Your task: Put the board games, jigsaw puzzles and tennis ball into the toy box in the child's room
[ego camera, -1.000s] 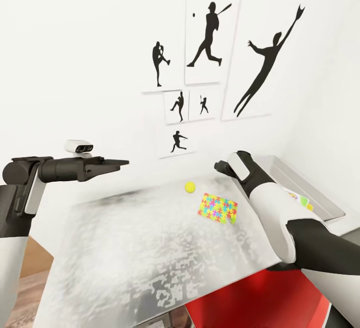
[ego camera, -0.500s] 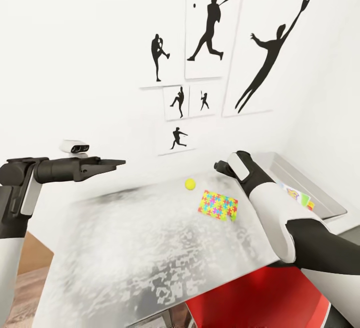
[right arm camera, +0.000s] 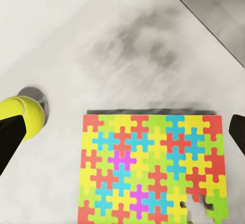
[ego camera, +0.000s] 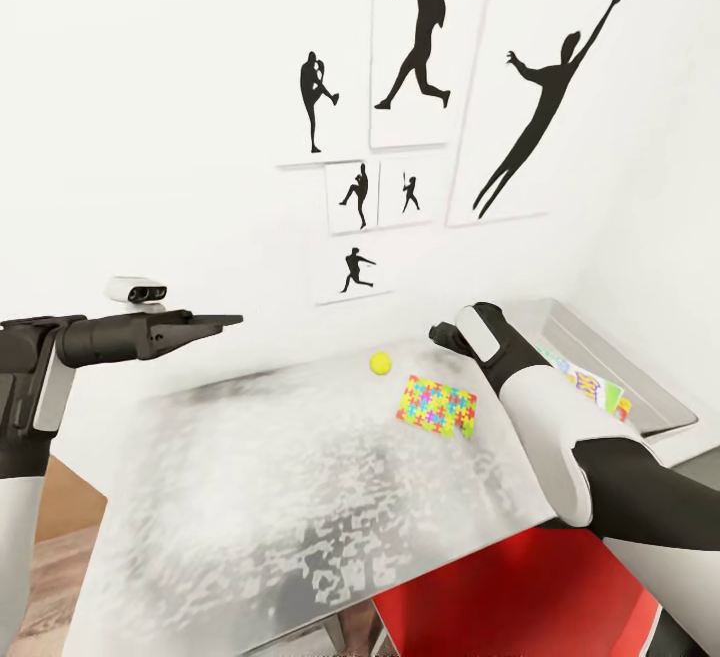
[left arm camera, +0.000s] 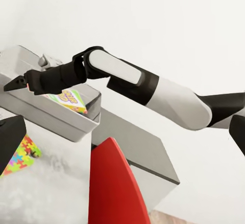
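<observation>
A yellow tennis ball (ego camera: pixel 380 363) lies on the mottled grey table (ego camera: pixel 300 497) near the wall. Beside it is a colourful jigsaw puzzle (ego camera: pixel 437 405), flat on the table. The grey toy box (ego camera: pixel 640 399) stands at the table's right end with a colourful box (ego camera: pixel 592 383) inside. My right gripper (ego camera: pixel 441 334) hovers open above the puzzle (right arm camera: pixel 153 168) and ball (right arm camera: pixel 23 115), touching neither. My left gripper (ego camera: pixel 218 319) is held out level over the table's left part, open and empty. The left wrist view shows my right gripper (left arm camera: pixel 16 84) by the toy box (left arm camera: pixel 56 115).
A red chair (ego camera: pixel 510 587) is pushed under the table's near right edge, below my right arm. Baseball silhouette posters (ego camera: pixel 420 67) hang on the white wall behind the table. A strip of wooden floor (ego camera: pixel 60 577) shows at the left.
The whole view has shifted a little, so the camera moved; more of the toy box's inside shows. My right arm keeps its pose, my left arm has shifted a little to the left, and the ball and puzzle lie where they were.
</observation>
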Controlling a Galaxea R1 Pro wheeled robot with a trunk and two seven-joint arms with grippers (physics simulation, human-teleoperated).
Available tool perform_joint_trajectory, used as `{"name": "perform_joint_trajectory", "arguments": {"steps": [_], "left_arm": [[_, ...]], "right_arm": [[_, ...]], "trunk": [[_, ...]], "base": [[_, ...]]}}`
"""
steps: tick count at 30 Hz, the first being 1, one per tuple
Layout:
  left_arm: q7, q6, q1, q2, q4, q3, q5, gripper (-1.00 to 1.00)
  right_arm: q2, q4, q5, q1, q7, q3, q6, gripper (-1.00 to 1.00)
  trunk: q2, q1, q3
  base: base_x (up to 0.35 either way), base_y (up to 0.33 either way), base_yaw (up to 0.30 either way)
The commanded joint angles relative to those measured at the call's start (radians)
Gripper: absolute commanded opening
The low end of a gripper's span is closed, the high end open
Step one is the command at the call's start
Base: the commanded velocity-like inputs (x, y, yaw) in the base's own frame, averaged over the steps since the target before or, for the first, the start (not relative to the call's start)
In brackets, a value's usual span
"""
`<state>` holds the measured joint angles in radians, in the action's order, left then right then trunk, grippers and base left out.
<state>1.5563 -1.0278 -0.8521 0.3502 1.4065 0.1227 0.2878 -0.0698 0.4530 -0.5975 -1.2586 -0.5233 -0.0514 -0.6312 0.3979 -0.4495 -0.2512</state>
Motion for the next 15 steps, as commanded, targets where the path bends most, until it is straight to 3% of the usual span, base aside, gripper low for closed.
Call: {"name": "perform_joint_trajectory", "arguments": {"steps": [1,15], "left_arm": [[0.004,-0.011,-0.001,0.0,0.0,0.002,0.0,1.0],[0.004,-0.011,-0.002,0.001,0.002,0.006,0.001,1.0]], "right_arm": [[0.001,0.001,-0.01,-0.001,-0.009,-0.005,-0.002,1.0],[0.003,0.0,-0.01,-0.001,-0.009,-0.004,-0.002,1.0]], "trunk": [[0.002,-0.001,-0.004],[0.002,-0.001,-0.026]], "base": [[0.0,0.0,0.0],[0.0,0.0,0.0]]}}
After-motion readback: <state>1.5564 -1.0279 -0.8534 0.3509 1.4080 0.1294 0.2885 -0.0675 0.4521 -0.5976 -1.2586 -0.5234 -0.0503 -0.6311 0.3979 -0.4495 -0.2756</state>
